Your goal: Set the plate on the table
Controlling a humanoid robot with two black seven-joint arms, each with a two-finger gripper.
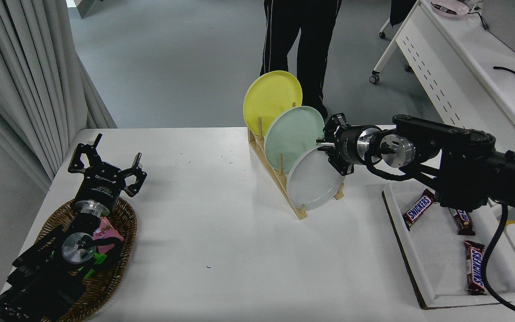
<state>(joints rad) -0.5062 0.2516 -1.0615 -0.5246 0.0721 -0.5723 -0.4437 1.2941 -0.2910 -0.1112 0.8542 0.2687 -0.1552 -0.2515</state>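
The pale grey-white plate [313, 183] stands on edge in the nearest slot of a wooden rack [280, 179] on the white table [221, 232]. A mint green plate [291, 136] and a yellow plate [268, 98] stand behind it in the same rack. My right gripper [330, 150] comes in from the right and is at the grey-white plate's upper right rim, nearly closed, with its fingers on either side of the rim. My left gripper [105, 172] is parked open and empty at the lower left.
A wicker basket [119, 264] with pink and green items lies under the left arm. A white tray [423, 277] with several chocolate bars sits at the right. A person in dark trousers [300, 40] stands beyond the far edge. A white desk [458, 67] is at the upper right.
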